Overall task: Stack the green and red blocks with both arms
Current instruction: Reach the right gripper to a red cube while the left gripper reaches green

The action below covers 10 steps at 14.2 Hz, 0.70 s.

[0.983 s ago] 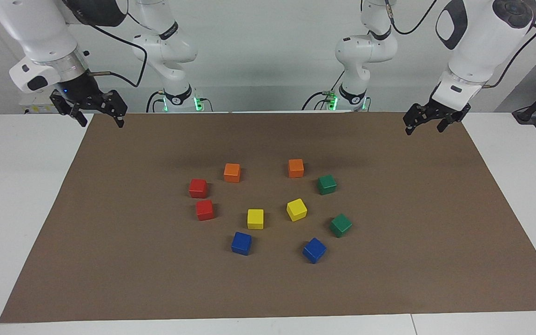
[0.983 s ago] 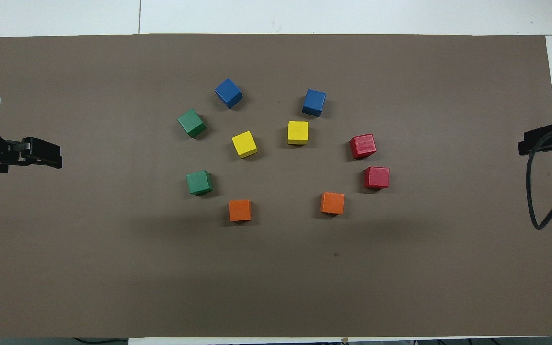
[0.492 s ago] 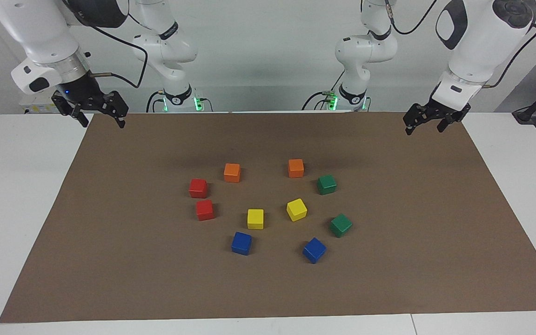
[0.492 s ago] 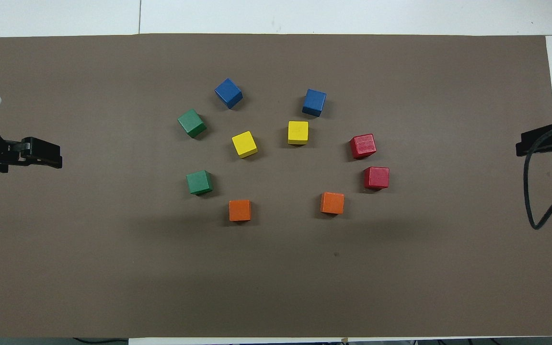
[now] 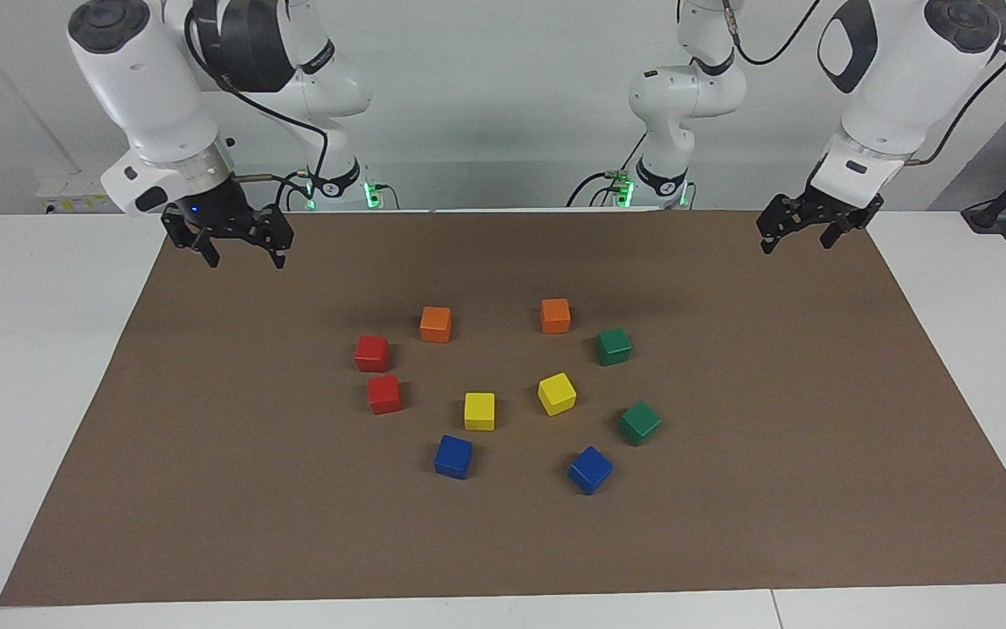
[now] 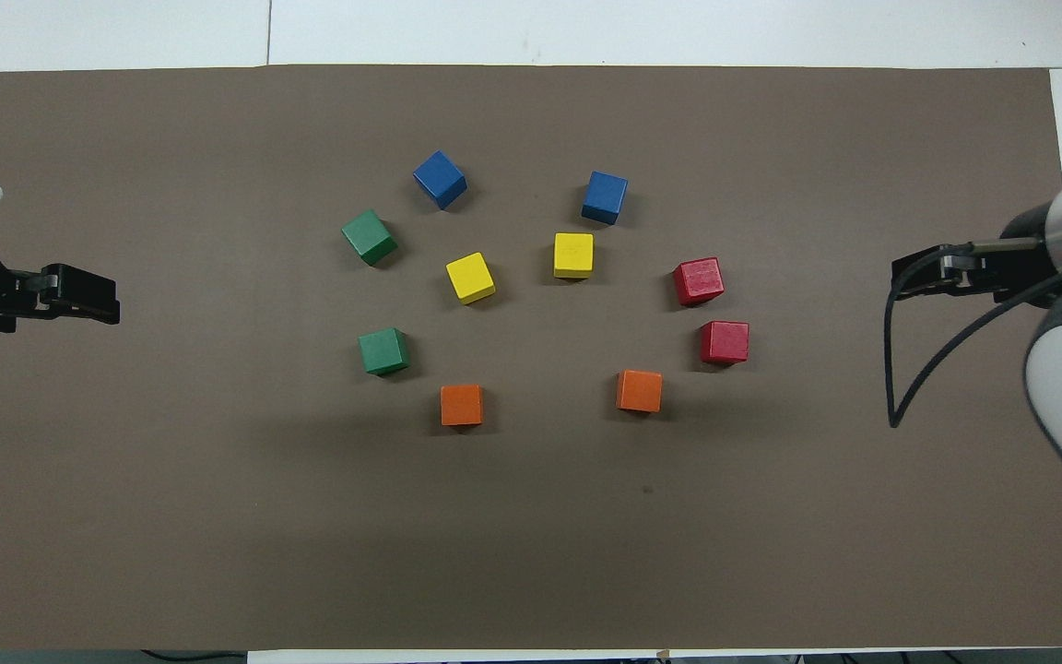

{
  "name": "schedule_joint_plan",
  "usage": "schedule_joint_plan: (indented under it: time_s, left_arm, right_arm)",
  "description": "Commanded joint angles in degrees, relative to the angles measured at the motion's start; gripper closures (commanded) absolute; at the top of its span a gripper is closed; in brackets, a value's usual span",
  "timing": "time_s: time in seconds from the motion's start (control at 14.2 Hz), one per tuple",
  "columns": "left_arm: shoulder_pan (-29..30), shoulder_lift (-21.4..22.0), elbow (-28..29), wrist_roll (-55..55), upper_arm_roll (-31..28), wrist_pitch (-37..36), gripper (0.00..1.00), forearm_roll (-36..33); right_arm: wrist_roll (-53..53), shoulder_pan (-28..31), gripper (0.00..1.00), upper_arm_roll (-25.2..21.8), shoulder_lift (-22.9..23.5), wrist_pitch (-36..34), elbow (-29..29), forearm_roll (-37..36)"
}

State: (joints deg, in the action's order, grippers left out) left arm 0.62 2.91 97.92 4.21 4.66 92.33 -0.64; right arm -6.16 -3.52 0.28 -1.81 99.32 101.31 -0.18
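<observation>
Two red blocks lie side by side on the brown mat toward the right arm's end; they also show in the overhead view. Two green blocks lie apart toward the left arm's end, also seen from overhead. My right gripper is open and empty, up in the air over the mat near the edge at its own end. My left gripper is open and empty, and waits over the mat's edge at its end.
Two orange cubes lie nearest the robots. Two yellow cubes lie in the middle. Two blue cubes lie farthest. The brown mat covers most of the white table.
My right arm has swung inward from the mat's edge toward the middle of the table and come lower. My left arm and all the cubes have not moved.
</observation>
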Motion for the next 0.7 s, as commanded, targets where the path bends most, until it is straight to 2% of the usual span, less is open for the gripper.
schedule_joint_plan:
  time_s: [0.0, 0.21, 0.42, 0.63]
  left_arm:
    - [0.53, 1.66, 1.22, -0.52, 0.08, -0.30, 0.00, 0.64]
    - [0.09, 1.74, 1.49, -0.08, 0.17, 0.40, 0.00, 0.72]
    - [-0.18, 1.74, 1.84, 4.30, 0.35, 1.88, 0.00, 0.73]
    - [-4.38, -0.36, 1.75, 8.51, 0.26, 4.16, 0.00, 0.73]
  right_arm:
    - [-1.04, -2.09, 0.00, -0.01, -1.79, 7.18, 7.12, 0.62]
    - [-1.48, -4.56, 0.00, -0.01, -1.00, 13.34, 11.26, 0.62]
    - [-1.13, -6.23, 0.00, -0.01, -0.04, 14.15, 12.76, 0.62]
    - [-1.57, -6.85, 0.00, -0.01, 0.67, 18.89, 15.40, 0.62]
